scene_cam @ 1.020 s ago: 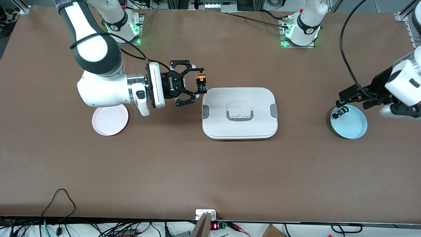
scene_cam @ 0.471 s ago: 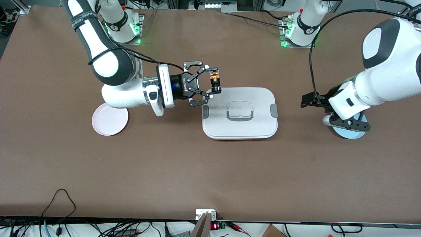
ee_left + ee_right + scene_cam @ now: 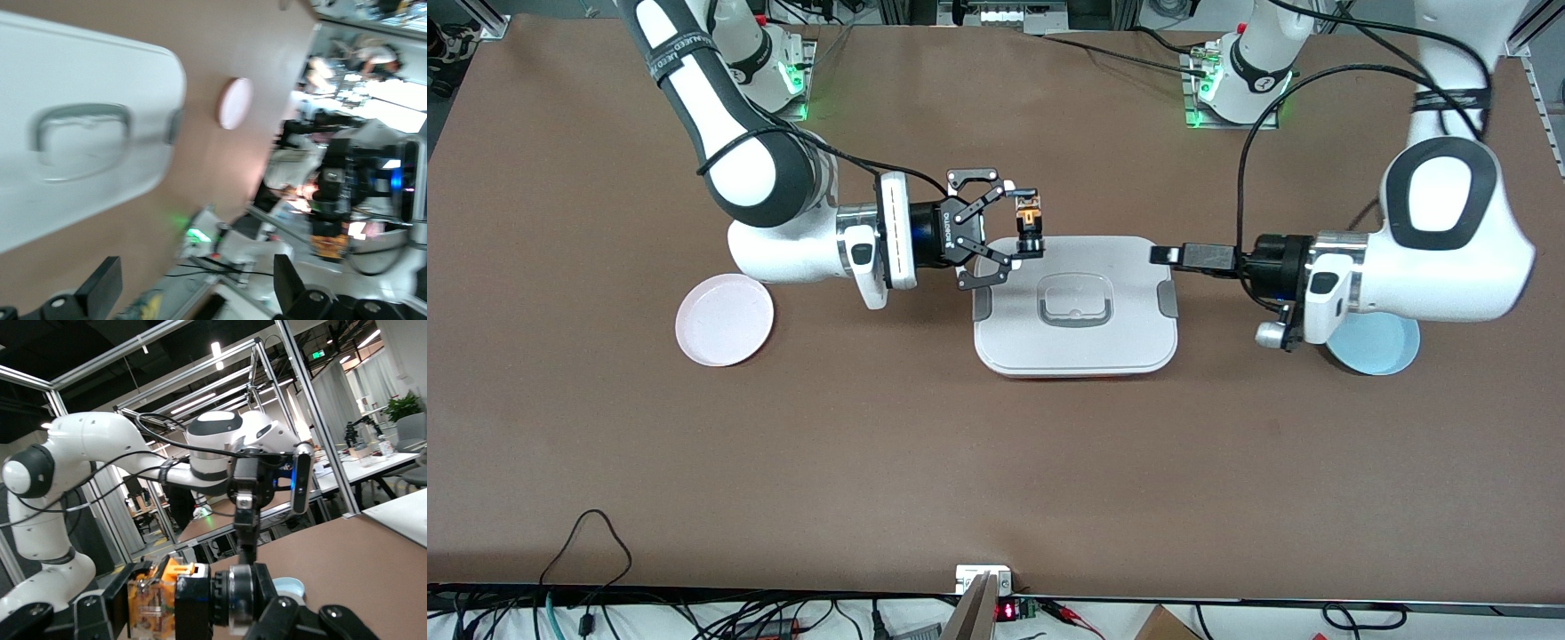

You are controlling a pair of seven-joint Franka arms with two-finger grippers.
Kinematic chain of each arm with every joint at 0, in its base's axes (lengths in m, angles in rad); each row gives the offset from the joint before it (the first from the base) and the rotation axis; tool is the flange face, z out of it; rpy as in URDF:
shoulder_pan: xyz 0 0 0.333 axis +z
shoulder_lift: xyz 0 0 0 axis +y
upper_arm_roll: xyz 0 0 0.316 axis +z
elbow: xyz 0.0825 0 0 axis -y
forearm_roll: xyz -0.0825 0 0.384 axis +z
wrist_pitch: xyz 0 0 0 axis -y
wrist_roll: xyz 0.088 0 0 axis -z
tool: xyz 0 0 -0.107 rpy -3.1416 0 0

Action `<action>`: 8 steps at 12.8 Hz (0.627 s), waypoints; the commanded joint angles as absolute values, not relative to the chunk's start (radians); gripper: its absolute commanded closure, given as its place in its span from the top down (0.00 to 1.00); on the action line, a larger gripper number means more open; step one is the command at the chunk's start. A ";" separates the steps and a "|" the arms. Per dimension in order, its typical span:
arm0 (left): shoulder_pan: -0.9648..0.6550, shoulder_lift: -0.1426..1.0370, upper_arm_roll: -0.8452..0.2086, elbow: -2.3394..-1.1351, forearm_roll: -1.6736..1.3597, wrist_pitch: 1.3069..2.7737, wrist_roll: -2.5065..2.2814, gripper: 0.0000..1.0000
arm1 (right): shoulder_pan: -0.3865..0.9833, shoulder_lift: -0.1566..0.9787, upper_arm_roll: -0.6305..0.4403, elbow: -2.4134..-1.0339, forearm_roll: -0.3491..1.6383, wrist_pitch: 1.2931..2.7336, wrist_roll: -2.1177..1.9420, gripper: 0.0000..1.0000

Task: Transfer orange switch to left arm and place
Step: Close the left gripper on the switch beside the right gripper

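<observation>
I have the orange switch (image 3: 1031,222) pinched in the right pincer (image 3: 1021,227), which hangs over the edge of the box (image 3: 1075,305) at the right arm's end of it. The left pincer (image 3: 1167,255) comes in level over the opposite end of the lid, pointed straight at the right one, with the box handle (image 3: 1075,302) between them and well below both. From the left wrist view its two fingers (image 3: 100,288) stand wide apart, nothing between them.

As I judge it, this is the handover in mid-air. To do it well I would keep both pincers at a height that clears the lid, bring the left one on along the line it already faces, and settle its fingers around the part of the switch that sticks out free of the right fingers. I would close the left fully before I slacken the right; the piece is tiny and a drop would land it on the box.

The switch itself is a stubby thing: a clear orange-tan body (image 3: 160,595) with a black barrel (image 3: 193,603) and a ribbed metal collar (image 3: 239,599), seen best in the right wrist view. The pink plate (image 3: 724,319) sits on the counter (image 3: 960,462) toward the right arm's end, the blue plate (image 3: 1385,348) under the left arm.
</observation>
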State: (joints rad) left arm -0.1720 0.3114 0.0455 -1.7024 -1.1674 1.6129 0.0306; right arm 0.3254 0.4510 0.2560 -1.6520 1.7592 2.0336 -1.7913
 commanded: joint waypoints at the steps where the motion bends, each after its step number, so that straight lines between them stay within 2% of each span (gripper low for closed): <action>1: -0.271 0.250 0.040 -1.750 -1.279 1.731 -0.087 1.00 | 0.322 0.434 0.255 -1.657 1.775 2.098 -1.880 0.09; 4: -0.377 0.236 0.028 -1.772 -1.397 1.885 -0.138 1.00 | 0.324 0.434 0.255 -1.657 1.776 2.100 -1.885 0.09; 8: -0.388 0.253 -0.057 -1.770 -1.471 2.026 -0.137 1.00 | 0.325 0.434 0.255 -1.657 1.775 2.100 -1.885 0.09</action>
State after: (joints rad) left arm -0.3890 0.2678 -0.0362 -1.7443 -1.4417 1.9863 -0.1343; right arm 0.3223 0.4500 0.2507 -1.6495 1.7592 2.0766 -1.8559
